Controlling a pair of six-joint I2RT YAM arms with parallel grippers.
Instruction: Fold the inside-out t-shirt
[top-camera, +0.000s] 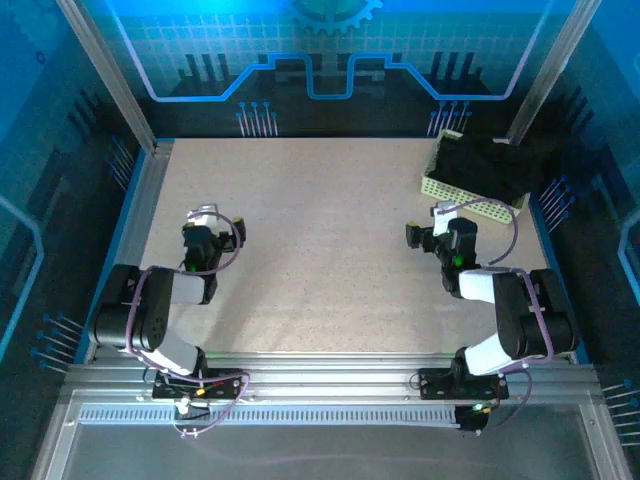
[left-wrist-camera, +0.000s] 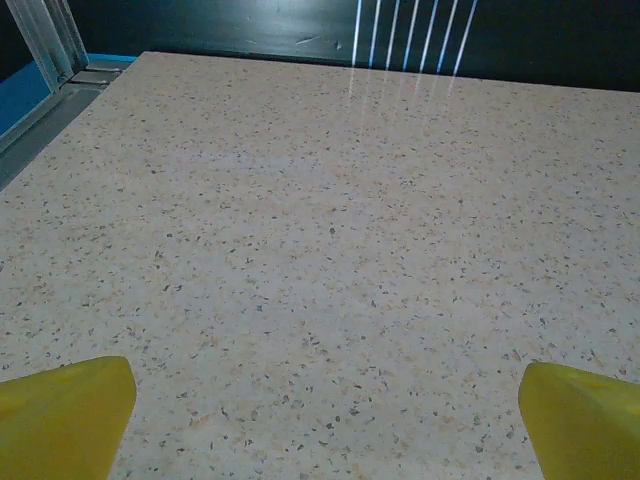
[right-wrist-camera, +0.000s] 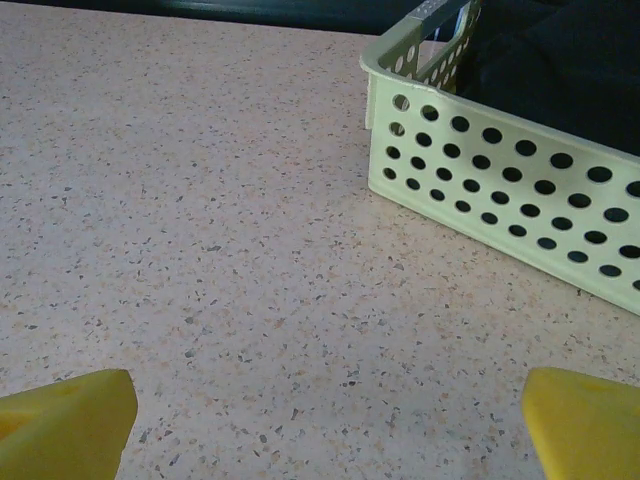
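Top external: shirt (top-camera: 497, 165) sits bunched in the basket (top-camera: 445, 186) at the far right corner of the table (top-camera: 310, 230), spilling over the far rim. That fits a start layout: the basket contains it and leaves mid-table for the folding. By our read nothing of the task is done yet.

We have both arms tucked near their bases, elbows folded, wrists low and pointing away across the table. Left gripper (top-camera: 205, 214) is over the left half, well apart from the shirt. Right gripper (top-camera: 441, 212) sits just in front of the basket's near wall, not touching.

Wrist views: both pincers are spread wide, yellow fingertips (left-wrist-camera: 65, 415) at the lower corners with tabletop between them, holding nothing. Right wrist has the basket's perforated wall ahead-right, black fabric inside.

Our guess: right arm is placed to reach in and pull the shirt out, left to help spread it.
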